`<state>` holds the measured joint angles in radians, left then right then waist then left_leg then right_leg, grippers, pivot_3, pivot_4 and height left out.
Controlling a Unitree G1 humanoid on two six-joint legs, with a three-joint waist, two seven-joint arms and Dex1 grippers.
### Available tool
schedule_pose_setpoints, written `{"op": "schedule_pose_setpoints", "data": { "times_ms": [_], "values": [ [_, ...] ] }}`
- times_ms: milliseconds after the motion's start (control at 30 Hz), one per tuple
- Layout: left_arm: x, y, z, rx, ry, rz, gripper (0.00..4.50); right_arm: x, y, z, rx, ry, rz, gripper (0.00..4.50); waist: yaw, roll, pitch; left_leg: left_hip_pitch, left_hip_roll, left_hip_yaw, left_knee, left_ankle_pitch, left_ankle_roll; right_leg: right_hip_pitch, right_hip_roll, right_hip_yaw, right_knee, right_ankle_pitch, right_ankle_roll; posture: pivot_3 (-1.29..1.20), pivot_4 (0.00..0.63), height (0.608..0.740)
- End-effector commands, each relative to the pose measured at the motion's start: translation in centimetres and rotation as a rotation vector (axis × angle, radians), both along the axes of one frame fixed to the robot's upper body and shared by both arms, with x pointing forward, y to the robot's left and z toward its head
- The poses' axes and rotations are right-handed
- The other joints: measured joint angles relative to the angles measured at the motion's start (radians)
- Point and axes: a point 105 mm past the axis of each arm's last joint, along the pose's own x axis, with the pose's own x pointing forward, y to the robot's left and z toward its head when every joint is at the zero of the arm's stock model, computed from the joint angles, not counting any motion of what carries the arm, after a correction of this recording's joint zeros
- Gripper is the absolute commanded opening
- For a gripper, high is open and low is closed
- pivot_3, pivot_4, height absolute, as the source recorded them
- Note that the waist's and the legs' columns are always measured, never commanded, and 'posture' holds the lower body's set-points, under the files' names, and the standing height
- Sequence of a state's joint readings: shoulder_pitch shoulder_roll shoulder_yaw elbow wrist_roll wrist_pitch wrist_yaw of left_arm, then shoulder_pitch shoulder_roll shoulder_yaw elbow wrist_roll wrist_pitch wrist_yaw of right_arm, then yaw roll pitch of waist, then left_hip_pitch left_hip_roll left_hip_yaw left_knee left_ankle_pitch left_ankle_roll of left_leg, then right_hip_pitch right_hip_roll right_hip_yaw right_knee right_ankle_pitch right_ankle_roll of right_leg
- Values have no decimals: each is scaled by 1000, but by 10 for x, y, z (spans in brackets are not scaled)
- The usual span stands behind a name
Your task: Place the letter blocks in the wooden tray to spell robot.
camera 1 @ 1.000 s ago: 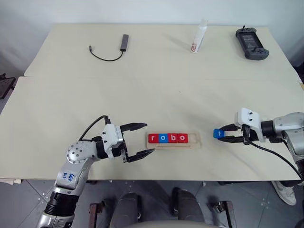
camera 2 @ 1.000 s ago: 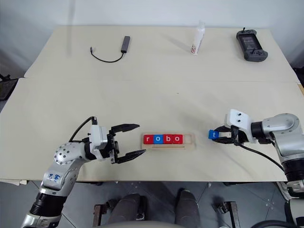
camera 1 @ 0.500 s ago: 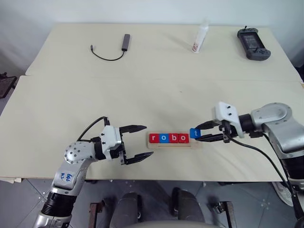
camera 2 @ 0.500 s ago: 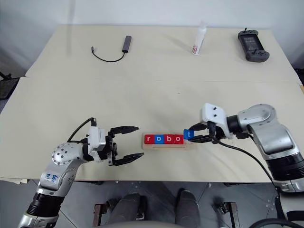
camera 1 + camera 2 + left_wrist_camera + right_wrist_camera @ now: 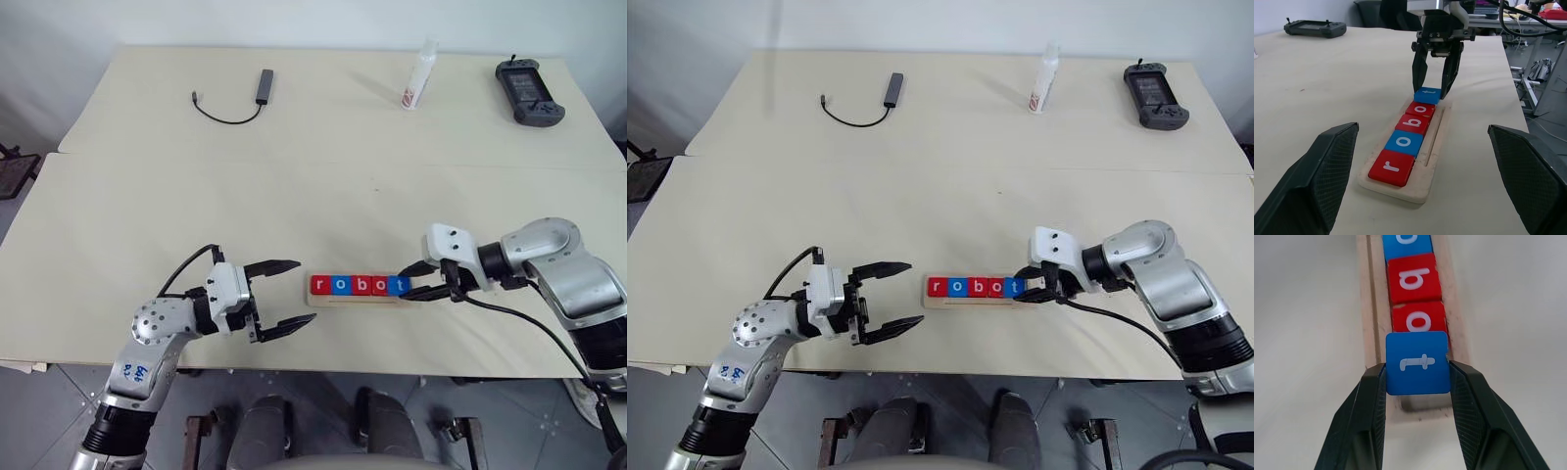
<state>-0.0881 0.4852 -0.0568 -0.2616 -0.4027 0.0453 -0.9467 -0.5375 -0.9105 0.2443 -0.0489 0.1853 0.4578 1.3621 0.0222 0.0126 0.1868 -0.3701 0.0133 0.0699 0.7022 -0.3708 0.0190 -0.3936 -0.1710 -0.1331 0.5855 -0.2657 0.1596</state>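
Right gripper [image 5: 411,282] has swung in from well off the tray's right end, carrying the blue t block [image 5: 1418,363] to the last slot; left gripper [image 5: 284,299] hasn't moved. Right fingers [image 5: 1369,396] pinch the t block by its two side edges, holding it just over the right end of the wooden tray [image 5: 1435,142], tilted a bit and touching or nearly touching the red o block [image 5: 1420,318]; seating not clear. Four blocks r, o, b, o [image 5: 351,285] already sit in the recess, so this looks like the last placement. Tray's long axis runs left-right across the tabletop [image 5: 313,176], and the right fingers come in along that axis from the right end, so the right arm is nearer. Left fingers are spread wide, empty, just off the tray's left end. Bare tabletop all round the tray; front edge is near. Cable [image 5: 230,103], bottle [image 5: 419,73] and controller [image 5: 529,93] sit well apart at the back.
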Motion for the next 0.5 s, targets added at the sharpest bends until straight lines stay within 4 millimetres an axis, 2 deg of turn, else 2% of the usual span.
{"op": "schedule_pose_setpoints", "data": {
  "times_ms": [33,200,500],
  "values": [
    [-2,0,7,-8,-29,0,4500,1,-6,12,-19,-44,3,1455,-1,0,0,0,0,0,0,0,0,0,0,0,0,0,0,0,150,740],
    [0,-1,8,-11,-32,-4,4500,1,-15,12,-40,-44,-29,1455,-1,0,0,0,0,0,0,0,0,0,0,0,0,0,0,0,150,740],
    [2,-2,9,-7,-39,-11,4500,1,-10,5,-28,-14,-48,1455,-1,0,0,0,0,0,0,0,0,0,0,0,0,0,0,0,150,740]
  ]
}}
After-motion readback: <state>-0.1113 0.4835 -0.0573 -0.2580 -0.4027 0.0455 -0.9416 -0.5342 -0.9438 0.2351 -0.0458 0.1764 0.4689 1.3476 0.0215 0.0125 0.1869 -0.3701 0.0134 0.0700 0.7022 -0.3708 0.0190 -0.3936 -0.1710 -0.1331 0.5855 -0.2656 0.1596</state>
